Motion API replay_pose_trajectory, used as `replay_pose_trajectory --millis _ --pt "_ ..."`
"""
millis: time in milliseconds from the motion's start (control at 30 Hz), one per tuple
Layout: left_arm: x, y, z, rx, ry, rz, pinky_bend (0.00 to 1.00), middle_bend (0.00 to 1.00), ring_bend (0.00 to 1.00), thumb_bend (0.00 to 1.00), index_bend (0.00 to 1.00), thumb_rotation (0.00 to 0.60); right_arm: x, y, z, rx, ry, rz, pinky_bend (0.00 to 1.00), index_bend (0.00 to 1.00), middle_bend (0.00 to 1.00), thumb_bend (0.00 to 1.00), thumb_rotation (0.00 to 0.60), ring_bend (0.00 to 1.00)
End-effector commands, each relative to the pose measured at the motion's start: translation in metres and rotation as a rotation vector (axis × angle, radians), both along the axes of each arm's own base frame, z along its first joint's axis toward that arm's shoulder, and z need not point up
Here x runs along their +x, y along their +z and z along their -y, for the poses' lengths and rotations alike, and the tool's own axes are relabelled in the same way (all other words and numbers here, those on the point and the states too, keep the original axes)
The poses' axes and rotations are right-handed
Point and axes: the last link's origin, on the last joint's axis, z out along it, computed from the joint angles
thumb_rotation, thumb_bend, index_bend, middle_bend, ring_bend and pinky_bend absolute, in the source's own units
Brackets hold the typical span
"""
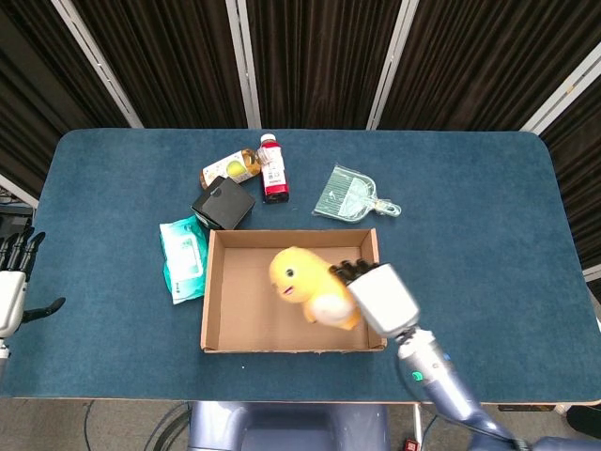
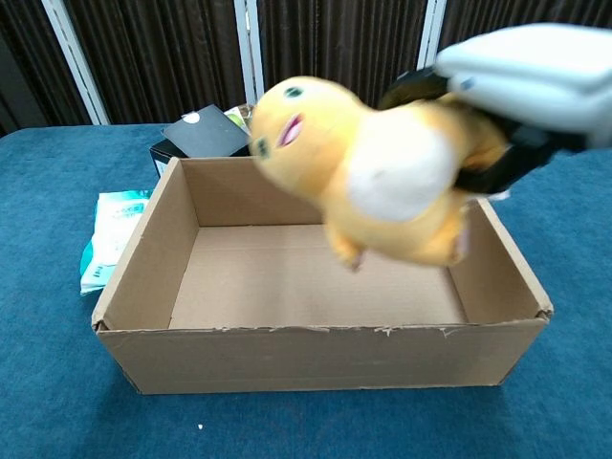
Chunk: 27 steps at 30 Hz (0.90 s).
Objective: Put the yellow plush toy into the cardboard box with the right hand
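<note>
The right hand [image 1: 378,296] reaches in from the lower right on a slanted forearm, its pale back turned upward and its dark fingers [image 1: 349,272] curled round the yellow plush toy [image 1: 305,285], which it holds aloft. The left hand [image 1: 11,291] hangs at the far left edge, fingers pointing up and spread apart, thumb out sideways, holding nothing.
</note>
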Motion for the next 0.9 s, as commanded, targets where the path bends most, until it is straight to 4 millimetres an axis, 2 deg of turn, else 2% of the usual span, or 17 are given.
replay_pose_trajectory --millis 33,67,133,167,300,433,567,667,733,833,867,900 --pt "-0.001 0.001 0.0 0.0 0.001 0.001 0.01 0.0 0.0 0.0 0.0 0.6 0.015 -0.033 0.003 0.044 0.003 -0.026 0.56 0.11 0.12 0.31 0.6 0.2" --pt "-0.001 0.001 0.0 -0.002 0.004 0.001 0.01 0.0 0.0 0.0 0.0 0.6 0.015 -0.039 0.004 0.062 -0.009 -0.023 0.47 0.03 0.05 0.17 0.6 0.11" --pt "-0.003 0.001 0.0 -0.003 0.013 0.004 0.01 0.0 0.0 0.0 0.0 0.6 0.014 -0.046 0.007 0.102 -0.029 -0.019 0.34 0.0 0.0 0.03 0.6 0.01" --pt "-0.004 0.001 0.0 -0.002 0.017 0.003 0.01 0.0 0.0 0.0 0.0 0.6 0.014 -0.047 0.009 0.113 -0.034 -0.021 0.27 0.0 0.0 0.0 0.6 0.0" --pt "-0.004 0.001 -0.001 -0.001 0.022 0.004 0.01 0.0 0.0 0.0 0.0 0.6 0.01 -0.038 0.017 0.068 -0.029 -0.047 0.17 0.0 0.0 0.0 0.6 0.0" --pt "-0.002 0.001 0.001 -0.001 0.011 0.006 0.01 0.0 0.0 0.0 0.0 0.6 0.003 -0.021 0.017 0.006 -0.033 -0.082 0.15 0.0 0.0 0.0 0.6 0.0" --pt "-0.001 0.002 0.003 0.005 0.003 0.008 0.01 0.0 0.0 0.0 0.0 0.6 -0.013 0.006 0.017 -0.071 -0.082 -0.113 0.13 0.0 0.0 0.0 0.6 0.0" --pt "0.001 0.002 0.005 0.01 -0.003 0.006 0.01 0.0 0.0 0.0 0.0 0.6 -0.041 0.037 0.021 -0.159 -0.167 -0.114 0.08 0.0 0.0 0.0 0.6 0.0" --pt "0.001 0.003 0.006 0.016 -0.005 0.003 0.01 0.0 0.0 0.0 0.0 0.6 -0.057 0.051 0.025 -0.193 -0.205 -0.103 0.04 0.0 0.0 0.0 0.6 0.0" --pt "0.002 0.004 0.008 0.033 -0.01 -0.001 0.01 0.0 0.0 0.0 0.0 0.6 -0.099 0.078 0.036 -0.277 -0.277 -0.069 0.03 0.0 0.0 0.0 0.6 0.0" --pt "0.003 0.004 0.008 0.037 -0.011 -0.003 0.01 0.0 0.0 0.0 0.0 0.6 -0.105 0.081 0.038 -0.282 -0.282 -0.063 0.03 0.0 0.0 0.0 0.6 0.0" --pt "0.004 0.004 0.008 0.044 -0.014 -0.009 0.01 0.0 0.0 0.0 0.0 0.6 -0.121 0.088 0.041 -0.298 -0.304 -0.051 0.03 0.0 0.0 0.0 0.6 0.0"
